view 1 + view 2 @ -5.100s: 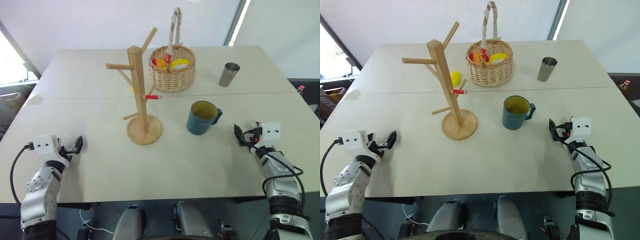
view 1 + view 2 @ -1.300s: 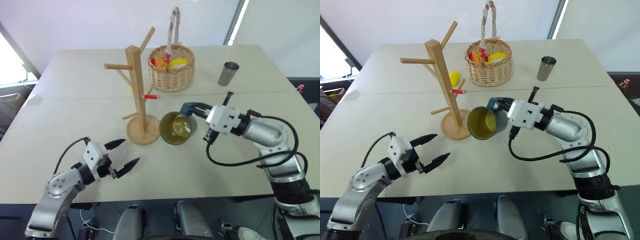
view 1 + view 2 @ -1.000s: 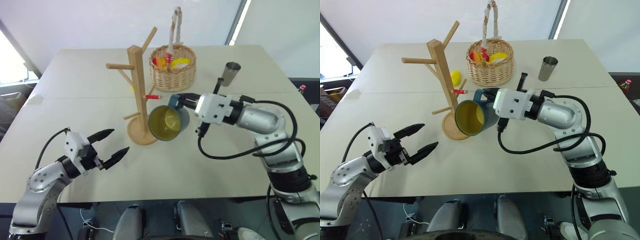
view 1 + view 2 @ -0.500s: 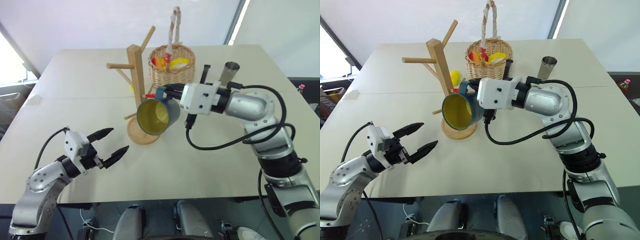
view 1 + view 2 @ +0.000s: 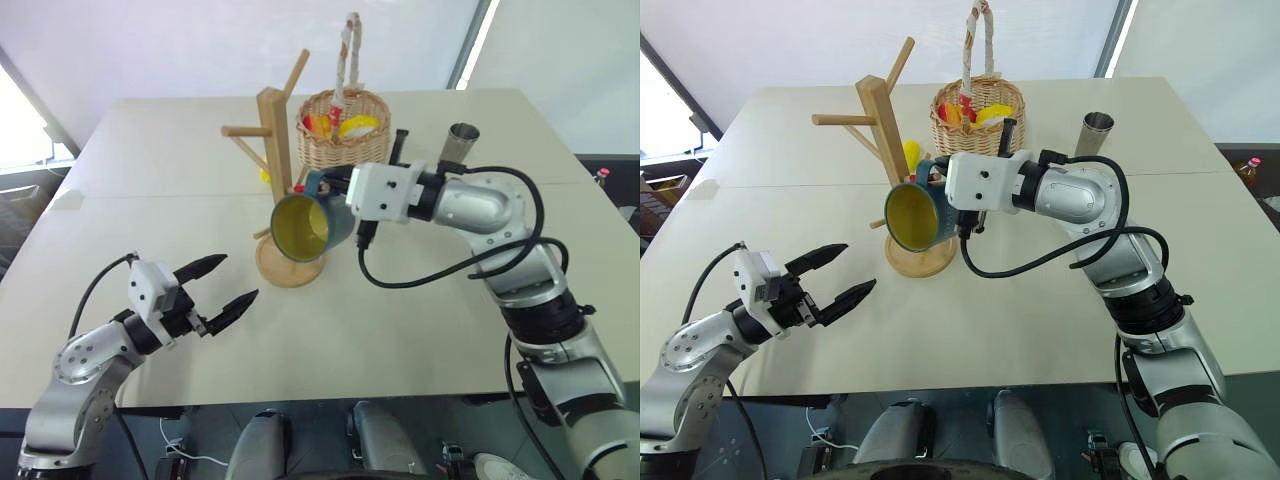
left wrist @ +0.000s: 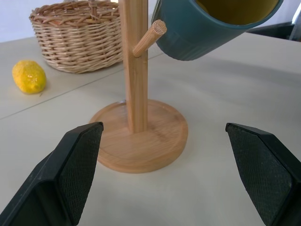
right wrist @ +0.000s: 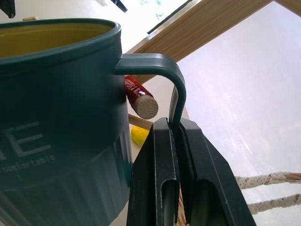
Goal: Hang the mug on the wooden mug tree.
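Mug against wooden mug tree, wicker basket, lemon behind

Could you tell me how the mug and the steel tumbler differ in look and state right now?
The mug is dark teal with a yellow inside and a loop handle; the steel tumbler is plain metal with no handle. The mug is off the table and tipped on its side, gripped by its handle in the right tool, beside the mug tree; the tumbler stands upright on the table. Both are open-topped drinking vessels.
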